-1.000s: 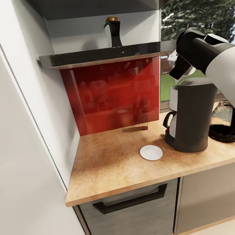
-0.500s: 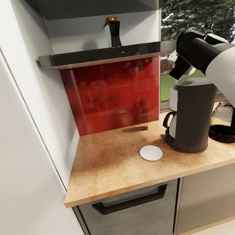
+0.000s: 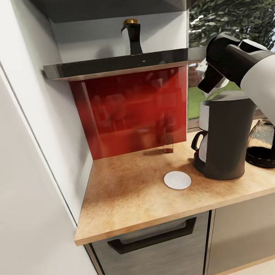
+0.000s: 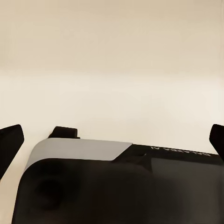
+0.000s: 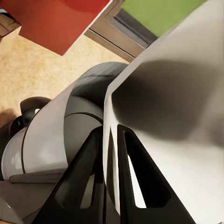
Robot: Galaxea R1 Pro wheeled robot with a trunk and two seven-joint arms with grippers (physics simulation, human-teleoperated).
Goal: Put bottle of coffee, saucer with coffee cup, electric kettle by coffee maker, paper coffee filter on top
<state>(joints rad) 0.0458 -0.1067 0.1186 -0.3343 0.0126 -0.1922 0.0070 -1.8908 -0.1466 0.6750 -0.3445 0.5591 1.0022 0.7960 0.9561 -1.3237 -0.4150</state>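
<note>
One coffee maker (image 3: 226, 139) stands on the surface (image 3: 133, 195) toward its right part, w/ one white saucer (image 3: 177, 180) lying flat just beside it on the left, apart from it, nearer the front edge than the back. One glass kettle (image 3: 269, 146) sits just right of the coffee maker, partly hidden behind it and the right arm. One bottle of coffee (image 3: 132, 37) stands upright on the black shelf (image 3: 113, 64) above, approx. mid-shelf, tan cap up. One small clear glass item (image 3: 168, 143) w/ brown base stands at the back edge of the surface, against the red back panel (image 3: 129, 112).

One paper filter (image 5: 186, 107) is pinched between the two fingers (image 5: 135, 186) of the right end effector (image 5: 110, 177): narrow grip, paper edge running between them, held over the coffee maker's top; a filter corner shows white in the head view too. Whether the paper touches the top, can't tell.

Left end effector (image 4: 112, 140): two dark fingertips (image 4: 9, 142) at opposite edges of its wrist view, spread wide, nothing between them, facing down at the pale floor and my own black and grey base.

One drawer front (image 3: 150, 250) w/ one black handle sits under the surface's front edge.
</note>
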